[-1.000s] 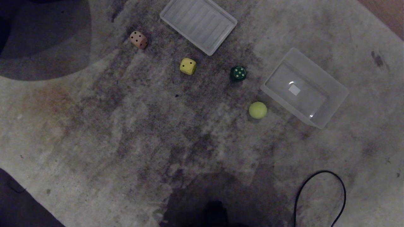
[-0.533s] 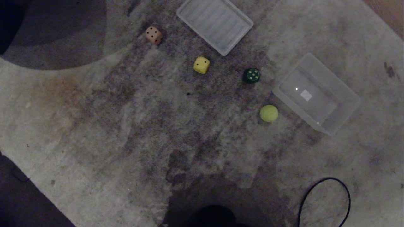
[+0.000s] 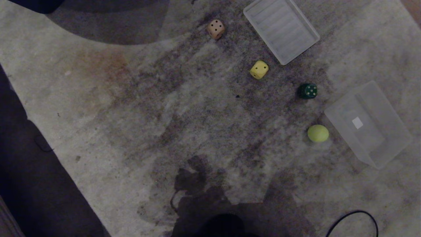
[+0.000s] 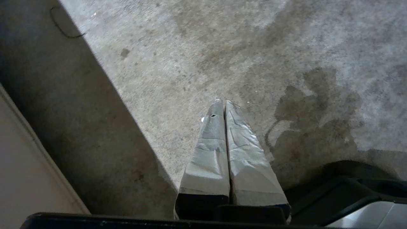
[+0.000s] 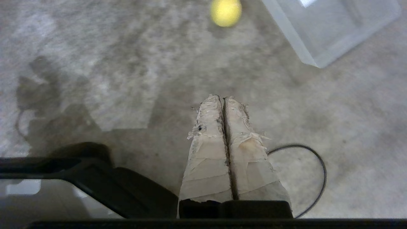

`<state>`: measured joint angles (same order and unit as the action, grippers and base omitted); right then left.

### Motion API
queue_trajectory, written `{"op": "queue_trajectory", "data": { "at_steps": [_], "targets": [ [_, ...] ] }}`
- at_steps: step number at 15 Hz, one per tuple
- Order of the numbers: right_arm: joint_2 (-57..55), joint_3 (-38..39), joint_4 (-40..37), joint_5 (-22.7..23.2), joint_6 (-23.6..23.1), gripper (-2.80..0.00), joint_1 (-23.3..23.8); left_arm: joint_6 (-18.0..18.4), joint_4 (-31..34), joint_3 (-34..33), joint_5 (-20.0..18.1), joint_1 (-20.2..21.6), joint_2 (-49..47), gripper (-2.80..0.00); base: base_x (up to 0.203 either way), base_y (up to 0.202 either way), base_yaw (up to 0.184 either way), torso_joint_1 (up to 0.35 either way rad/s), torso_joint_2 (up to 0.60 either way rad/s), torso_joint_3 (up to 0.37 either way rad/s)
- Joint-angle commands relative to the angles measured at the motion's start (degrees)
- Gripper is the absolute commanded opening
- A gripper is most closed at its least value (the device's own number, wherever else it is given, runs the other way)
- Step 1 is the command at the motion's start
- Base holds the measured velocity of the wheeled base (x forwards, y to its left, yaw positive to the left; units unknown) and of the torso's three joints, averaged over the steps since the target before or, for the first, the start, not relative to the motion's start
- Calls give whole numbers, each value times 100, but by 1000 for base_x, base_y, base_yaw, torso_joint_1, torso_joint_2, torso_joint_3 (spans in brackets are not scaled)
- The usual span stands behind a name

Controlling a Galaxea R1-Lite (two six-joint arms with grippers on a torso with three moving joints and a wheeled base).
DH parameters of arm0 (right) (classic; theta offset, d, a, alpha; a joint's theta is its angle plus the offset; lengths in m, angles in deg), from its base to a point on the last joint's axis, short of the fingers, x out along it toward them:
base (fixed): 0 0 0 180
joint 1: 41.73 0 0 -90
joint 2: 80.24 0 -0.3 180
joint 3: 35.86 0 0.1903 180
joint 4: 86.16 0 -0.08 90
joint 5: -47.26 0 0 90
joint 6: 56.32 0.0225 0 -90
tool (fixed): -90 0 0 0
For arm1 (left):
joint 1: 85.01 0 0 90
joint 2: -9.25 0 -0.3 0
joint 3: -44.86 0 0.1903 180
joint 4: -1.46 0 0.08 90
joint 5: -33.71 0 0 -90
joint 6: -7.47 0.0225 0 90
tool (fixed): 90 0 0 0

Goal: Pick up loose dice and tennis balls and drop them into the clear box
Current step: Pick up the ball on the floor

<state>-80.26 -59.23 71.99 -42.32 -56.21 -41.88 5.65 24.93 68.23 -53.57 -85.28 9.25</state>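
**Ops:** What's changed on your end?

**Me:** Only the view. In my head camera the whole floor has slid to the right over the last second, every item by about the same amount, so I read that as the base turning, not anything being pushed. Nothing has been picked up yet.

**Ops:** Claws?

**Me:** Both parked low by the base. The left gripper (image 4: 224,102) has its taped fingers pressed together, empty, with nothing of the task near it, only bare carpet (image 3: 131,131). The right gripper (image 5: 221,97) is pressed together too, holding nothing.

**Ops:** Where's the work from the right claw?

**Me:** One tennis ball (image 5: 225,12) lies well ahead of its tips on the floor, and the clear box (image 5: 321,38) sits beyond and to the outer side, just beside the ball. In the head view I see the same tennis ball (image 3: 318,133) and clear box (image 3: 388,144), then the dark green die (image 3: 308,91), the yellow die (image 3: 259,69) and the tan die (image 3: 216,29) farther still. The ribbed lid (image 3: 281,30) lies past the yellow one. A black cable (image 5: 313,178) loops close beside the right claw. I see no red die or second ball.

**Ops:** Meaning?

**Me:** I judge I'm still positioning; the ball looks like the nearest first pick.

**Ops:** Any writing?

**Me:** A small white label (image 3: 357,122) on the box, too small to read. The dice show dots only.
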Motion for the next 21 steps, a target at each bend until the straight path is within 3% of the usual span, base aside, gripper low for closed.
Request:
{"op": "queue_trajectory", "data": {
  "at_steps": [1,5,7,11,15,17,21],
  "targets": [
    [2,62,7,2,-19,-280,-2,-12,-2,-9,9,0,-9,-280,0,0,0,0,0,0],
    [-8,25,-60,-42,-4,-280,4,-12,-10,-9,9,0,-9,-280,0,0,0,0,0,0],
    [-335,-429,-337,-54,3,-280,6,-12,-11,-9,9,0,-9,-280,0,0,0,0,0,0],
    [-2525,-1520,-540,-54,188,-280,26,-12,-11,-9,9,0,-9,-280,0,0,0,0,0,0],
    [-5391,-2142,951,-217,510,-280,81,-12,-2,-9,9,0,-9,-280,0,0,0,0,0,0],
    [-6787,-2378,1937,-427,811,-280,53,-12,-5,-9,9,0,-9,-280,0,0,0,0,0,0],
    [-8939,-2845,3201,-663,1467,-280,-3,-12,-2,-9,9,0,-9,-280,0,0,0,0,0,0]
  ]
}}
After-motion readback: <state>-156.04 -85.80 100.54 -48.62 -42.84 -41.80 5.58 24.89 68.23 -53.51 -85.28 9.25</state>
